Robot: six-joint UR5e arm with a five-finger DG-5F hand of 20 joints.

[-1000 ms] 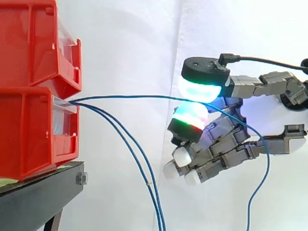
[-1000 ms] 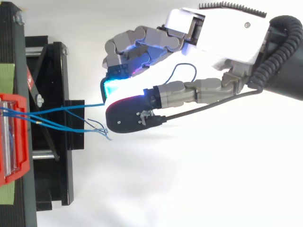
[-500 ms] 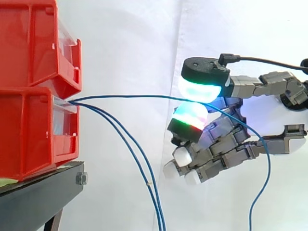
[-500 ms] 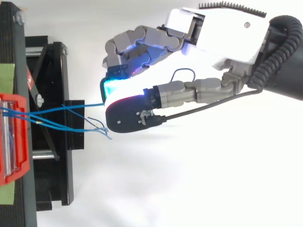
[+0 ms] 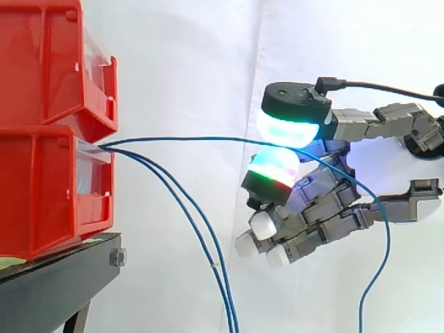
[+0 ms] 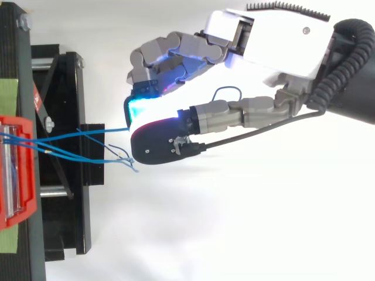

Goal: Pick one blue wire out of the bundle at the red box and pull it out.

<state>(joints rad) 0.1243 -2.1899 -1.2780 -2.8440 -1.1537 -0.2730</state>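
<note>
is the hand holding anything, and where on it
One blue wire, pinched between glowing pads of the hand, partway along its length, well clear of the red box.

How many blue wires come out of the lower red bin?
3. One blue wire runs level from the lower red bin into the hand, pinched there. Two more droop below it, one just outside the other. Others may hide inside the bin.

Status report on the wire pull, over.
Hand shut on one blue wire, pinched between glowing pads. Wire runs level to the lower red bin, not yet out. Two other blue wires hang free below, nothing blocking.
</note>
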